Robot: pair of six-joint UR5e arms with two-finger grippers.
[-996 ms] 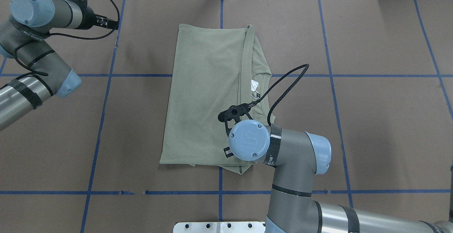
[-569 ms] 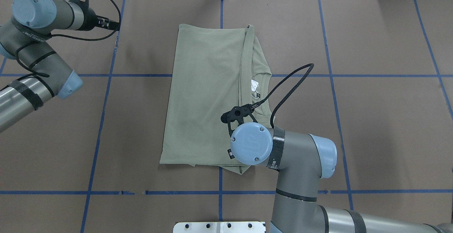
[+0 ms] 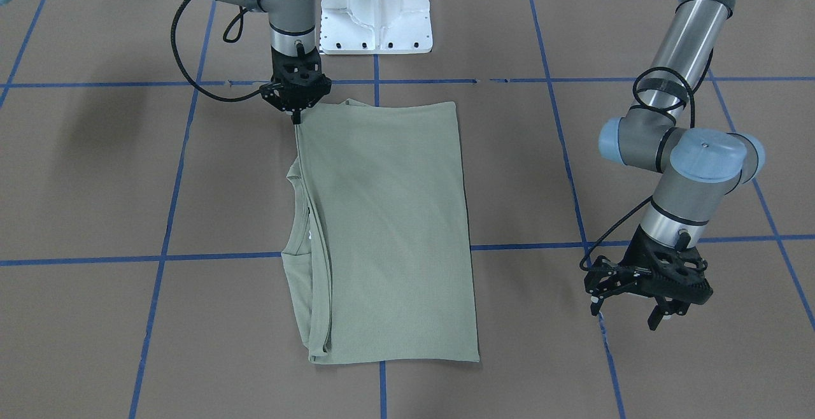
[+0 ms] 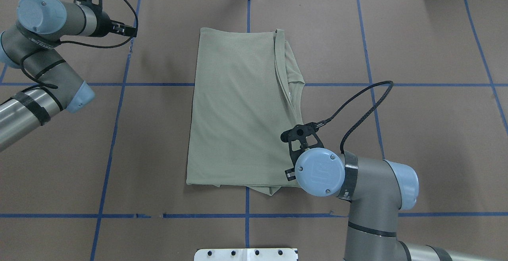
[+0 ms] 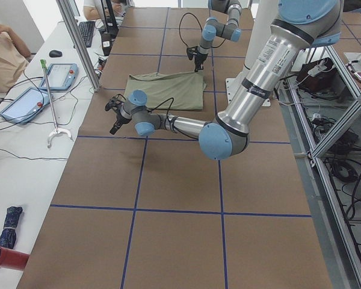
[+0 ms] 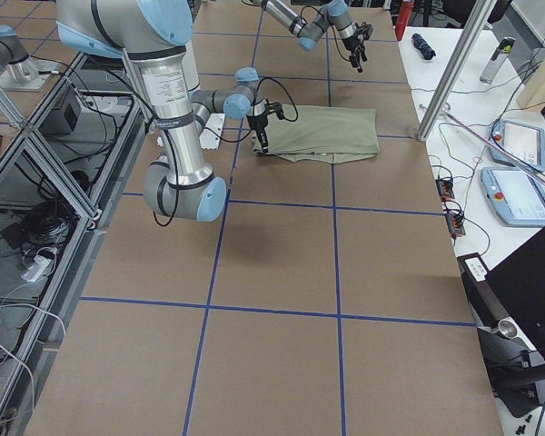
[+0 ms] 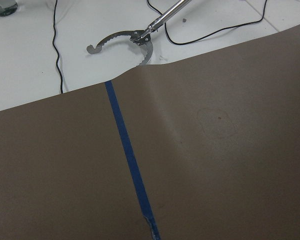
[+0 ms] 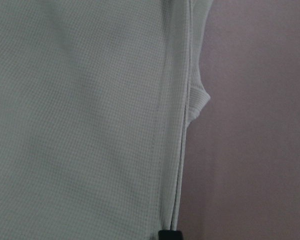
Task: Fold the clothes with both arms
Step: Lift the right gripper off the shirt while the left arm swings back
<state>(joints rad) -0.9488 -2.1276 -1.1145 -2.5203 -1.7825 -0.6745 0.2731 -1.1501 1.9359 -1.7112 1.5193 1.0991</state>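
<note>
**A:** Where is the right hand [image 3: 297, 117]?
**B:** Pinched closed on the corner of the sage-green shirt [image 3: 388, 228] nearest the base. The shirt lies folded into a long rectangle mid-worktop [image 3: 95, 183], with its neckline peeking out along one edge.
**A:** And the left hand [image 3: 627, 316]?
**B:** Fingers spread, low over brown paper, well apart from the shirt.
**A:** Do the views differ?
**B:** Overhead, the wrist hides the right hand's fingers, but the front view shows them. The left wrist view catches a serrated grabber tool [image 7: 125, 42].

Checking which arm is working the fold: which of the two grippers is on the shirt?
The right gripper, closed on the corner of the shirt nearest the white base; the left gripper hangs open over bare table, away from it.
</note>
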